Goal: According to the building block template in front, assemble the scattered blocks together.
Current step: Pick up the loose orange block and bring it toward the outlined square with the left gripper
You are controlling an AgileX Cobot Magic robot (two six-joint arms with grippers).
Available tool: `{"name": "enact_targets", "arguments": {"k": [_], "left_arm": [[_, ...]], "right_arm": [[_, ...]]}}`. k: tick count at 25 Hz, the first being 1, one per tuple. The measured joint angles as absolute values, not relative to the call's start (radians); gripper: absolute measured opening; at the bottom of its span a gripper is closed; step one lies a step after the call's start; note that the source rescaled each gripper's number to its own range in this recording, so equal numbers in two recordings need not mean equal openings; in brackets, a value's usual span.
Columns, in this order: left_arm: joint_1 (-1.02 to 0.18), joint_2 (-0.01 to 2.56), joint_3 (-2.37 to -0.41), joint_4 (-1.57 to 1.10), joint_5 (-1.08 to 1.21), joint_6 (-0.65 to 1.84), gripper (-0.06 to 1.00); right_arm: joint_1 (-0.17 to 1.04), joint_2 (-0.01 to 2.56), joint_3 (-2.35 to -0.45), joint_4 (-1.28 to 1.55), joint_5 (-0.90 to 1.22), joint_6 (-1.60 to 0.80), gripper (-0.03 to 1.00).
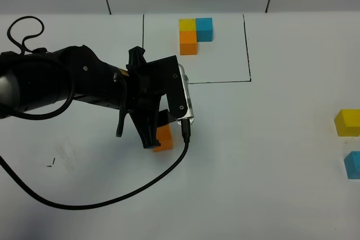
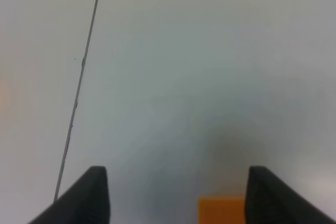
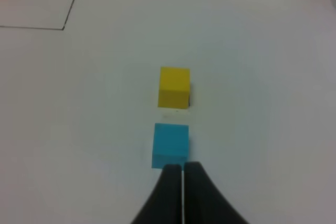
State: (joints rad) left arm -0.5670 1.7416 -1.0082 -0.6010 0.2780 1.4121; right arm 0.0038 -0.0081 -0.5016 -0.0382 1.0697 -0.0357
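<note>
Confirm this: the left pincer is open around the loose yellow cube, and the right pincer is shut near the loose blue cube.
Wrong colour: the left pincer is open around the loose orange cube, as the left wrist view shows. The right pincer is shut near the loose blue cube.

We found the building block template point(image 1: 195, 33) at the far middle of the table point(image 1: 264, 155), inside a drawn frame point(image 1: 247, 54), at its far side. One of the scattered blocks point(image 1: 165, 139) lay nearer, left of centre, between the jaws of the left gripper point(image 2: 176, 198). At the right edge the farther block point(image 1: 347, 122) sat behind the nearer block point(image 1: 352, 164), with the right gripper point(image 3: 182, 174) just beside the latter.
</note>
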Motion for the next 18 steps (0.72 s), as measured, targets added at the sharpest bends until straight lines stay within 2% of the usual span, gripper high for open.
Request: {"name": "enact_targets", "arguments": {"k": [1,4,6,8,12,18], "left_arm": [[-0.567,1.742,-1.007,-0.589,0.285,1.407,0.59],[-0.567,1.742,-1.006,-0.554,0.295,1.361,0.19],[-0.567,1.742,-1.006,-0.541,0.295,1.312,0.07],[-0.567,1.742,-1.006,-0.539,0.282,1.230,0.02],[-0.567,1.742,-1.006,-0.517,0.231,0.912,0.00],[-0.567,1.742,-1.006,-0.393,0.144,0.123,0.00]], "right_arm": [[0.004,-0.008,-0.502,-0.038,1.070,-0.036,0.01],[0.004,-0.008,-0.502,-0.038,1.070,-0.036,0.01],[0.004,-0.008,-0.502,-0.038,1.070,-0.036,0.01],[0.004,-0.008,-0.502,-0.038,1.070,-0.036,0.01],[0.004,-0.008,-0.502,-0.038,1.070,-0.036,0.01],[0.004,-0.008,-0.502,-0.038,1.070,-0.036,0.01]]}}
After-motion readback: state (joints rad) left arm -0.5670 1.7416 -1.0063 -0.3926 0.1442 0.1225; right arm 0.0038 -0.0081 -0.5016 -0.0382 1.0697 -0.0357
